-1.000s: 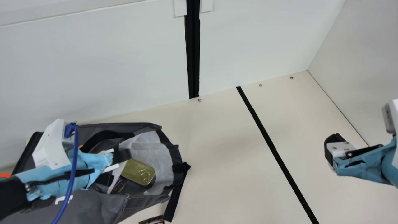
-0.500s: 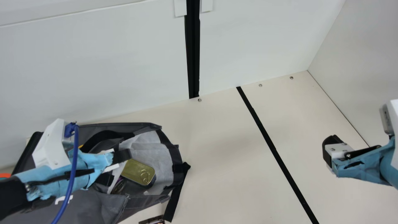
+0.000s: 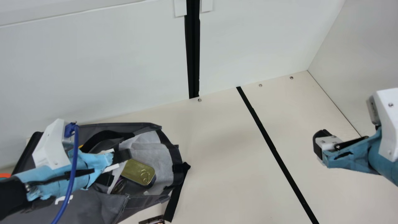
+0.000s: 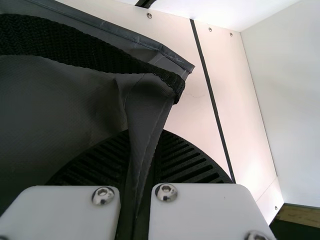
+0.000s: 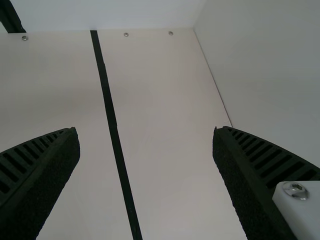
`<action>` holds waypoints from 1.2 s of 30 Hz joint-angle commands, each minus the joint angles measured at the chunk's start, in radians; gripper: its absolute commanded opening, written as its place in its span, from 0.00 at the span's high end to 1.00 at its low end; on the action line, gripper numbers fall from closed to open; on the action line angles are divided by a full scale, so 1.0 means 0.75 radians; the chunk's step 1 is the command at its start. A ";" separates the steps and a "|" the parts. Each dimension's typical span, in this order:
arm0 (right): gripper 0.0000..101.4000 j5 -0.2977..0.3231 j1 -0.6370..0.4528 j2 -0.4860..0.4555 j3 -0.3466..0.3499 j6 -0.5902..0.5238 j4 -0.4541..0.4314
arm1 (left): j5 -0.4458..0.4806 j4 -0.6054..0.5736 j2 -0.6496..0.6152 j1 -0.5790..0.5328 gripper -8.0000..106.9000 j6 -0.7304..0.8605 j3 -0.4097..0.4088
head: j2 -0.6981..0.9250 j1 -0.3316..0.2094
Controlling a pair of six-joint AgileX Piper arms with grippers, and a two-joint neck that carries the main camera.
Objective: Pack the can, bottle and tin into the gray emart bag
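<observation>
At the main view's left, my left gripper (image 3: 119, 157) is at the mouth of the gray bag (image 3: 90, 207). In the left wrist view the same gripper (image 4: 140, 165) is shut on a fold of the bag's gray cloth (image 4: 147, 107). A gold tin (image 3: 138, 172) lies inside the bag's mouth, with the end of a can (image 3: 119, 186) beside it, partly in shadow. My right gripper (image 3: 317, 146) hangs over the table's right part; in the right wrist view this gripper (image 5: 146, 135) is open, its fingers wide apart with nothing between them.
A black strap (image 3: 176, 193) trails from the bag onto the table (image 3: 227, 161). At the bottom edge a small dark object (image 3: 152, 220) is partly cut off. Something orange (image 3: 4, 175) shows at the far left. White walls (image 3: 93, 62) stand behind and at the right.
My right arm has moved left in the main view, and lately a little toward the back. The left arm and the bag have kept still.
</observation>
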 commanded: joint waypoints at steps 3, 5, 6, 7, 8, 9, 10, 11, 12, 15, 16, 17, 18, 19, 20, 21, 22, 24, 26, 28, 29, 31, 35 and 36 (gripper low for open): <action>0.10 -0.026 0.017 0.024 0.009 0.014 0.010 | 0.000 0.000 0.000 0.000 0.84 0.000 0.000 | -0.001 -0.030; 0.10 -0.040 0.023 0.040 0.013 0.016 0.018 | 0.000 0.000 0.000 0.000 0.84 0.000 0.000 | -0.001 -0.030; 0.10 -0.047 0.025 0.048 0.015 0.016 0.024 | 0.000 0.000 0.000 0.000 0.84 0.000 0.000 | -0.001 -0.030; 0.10 -0.054 0.026 0.056 0.015 0.016 0.030 | 0.000 0.000 0.000 0.000 0.84 0.000 0.000 | -0.001 -0.030; 0.10 -0.061 0.027 0.064 0.017 0.015 0.036 | 0.000 0.000 0.000 0.000 0.84 0.000 0.000 | -0.001 -0.030; 0.10 -0.068 0.026 0.073 0.017 0.012 0.044 | 0.000 0.000 0.000 0.000 0.84 0.000 0.000 | -0.001 -0.030; 0.10 -0.074 0.026 0.082 0.018 0.010 0.052 | 0.000 0.000 0.000 0.000 0.84 0.000 0.000 | -0.001 -0.030; 0.10 -0.081 0.025 0.091 0.018 0.007 0.059 | 0.000 0.000 0.000 0.000 0.84 0.000 0.000 | -0.001 -0.030; 0.10 -0.087 0.024 0.100 0.018 0.004 0.067 | 0.000 0.000 0.000 0.000 0.84 0.000 0.000 | -0.001 -0.030; 0.10 -0.108 0.016 0.127 0.019 -0.013 0.092 | 0.000 0.000 0.000 0.000 0.84 0.000 0.000 | -0.001 -0.030; 0.10 -0.115 0.014 0.137 0.020 -0.019 0.099 | 0.000 0.000 0.000 0.000 0.84 0.000 0.000 | -0.001 -0.030; 0.10 -0.122 0.012 0.146 0.021 -0.026 0.106 | 0.000 0.000 0.000 0.000 0.84 0.000 0.000 | -0.001 -0.030; 0.10 -0.129 0.012 0.154 0.021 -0.030 0.112 | 0.000 0.000 0.000 0.000 0.84 0.000 0.000 | -0.001 -0.030; 0.10 -0.136 0.011 0.163 0.023 -0.036 0.118 | 0.000 0.000 0.000 0.000 0.84 0.000 0.000 | -0.001 -0.030; 0.10 -0.143 0.011 0.171 0.024 -0.041 0.124 | 0.000 0.000 0.000 0.000 0.84 0.000 0.000 | -0.001 -0.030; 0.10 -0.150 0.011 0.180 0.026 -0.047 0.130 | 0.000 0.000 0.000 0.000 0.84 0.000 0.000 | -0.001 -0.030; 0.10 -0.158 0.010 0.188 0.028 -0.053 0.136 | 0.000 0.000 0.000 0.000 0.84 0.000 0.000 | -0.001 -0.030; 0.10 -0.175 0.011 0.205 0.032 -0.065 0.150 | 0.000 0.000 0.000 0.000 0.84 0.000 0.000 | -0.001 -0.030; 0.10 -0.192 0.013 0.221 0.038 -0.076 0.163 | 0.000 0.000 0.000 0.000 0.84 0.000 0.000 | -0.001 -0.030; 0.10 -0.209 0.017 0.237 0.043 -0.086 0.174 | 0.000 0.000 0.000 0.000 0.84 0.000 0.000 | -0.001 -0.030; 0.10 -0.218 0.019 0.245 0.046 -0.091 0.180 | 0.000 0.000 0.000 0.000 0.84 0.000 0.000 | -0.001 -0.030; 0.10 -0.236 0.023 0.261 0.054 -0.102 0.193 | 0.000 0.000 0.000 0.000 0.84 0.000 0.000 | -0.001 -0.030; 0.10 -0.274 0.035 0.290 0.073 -0.126 0.225 | 0.000 0.000 0.000 0.000 0.84 0.000 0.000 | -0.001 -0.030; 0.10 -0.282 0.039 0.298 0.078 -0.131 0.232 | 0.000 0.000 0.000 0.000 0.84 0.000 0.000 | -0.001 -0.030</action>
